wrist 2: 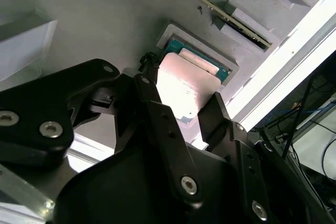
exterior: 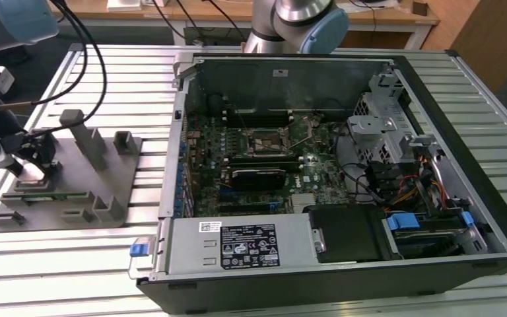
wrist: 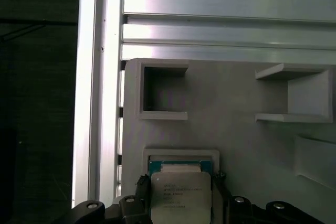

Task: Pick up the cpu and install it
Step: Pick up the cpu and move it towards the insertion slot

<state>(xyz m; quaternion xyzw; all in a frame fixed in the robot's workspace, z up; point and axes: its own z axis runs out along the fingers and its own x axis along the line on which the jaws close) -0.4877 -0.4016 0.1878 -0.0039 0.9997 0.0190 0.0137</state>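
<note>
Gripper (wrist: 180, 178) over fixture (wrist: 236, 98); fingers (wrist 2: 214, 114) flank the cpu (wrist: 181, 198) in its recess, one each side. You cannot tell whether they clamp it.

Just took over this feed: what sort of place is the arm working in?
Probably a PC-assembly lab bench: an open computer case lies on a slatted metal table, beside a grey fixture holding the cpu.

A table (exterior: 60, 264) of ribbed silver aluminium slats spans the scene, with soft glare along its ridges. Beyond the table's far edge stands a pale wooden desk (exterior: 103, 16), and off the table's far corner a brown wooden panel (exterior: 491, 33).
</note>
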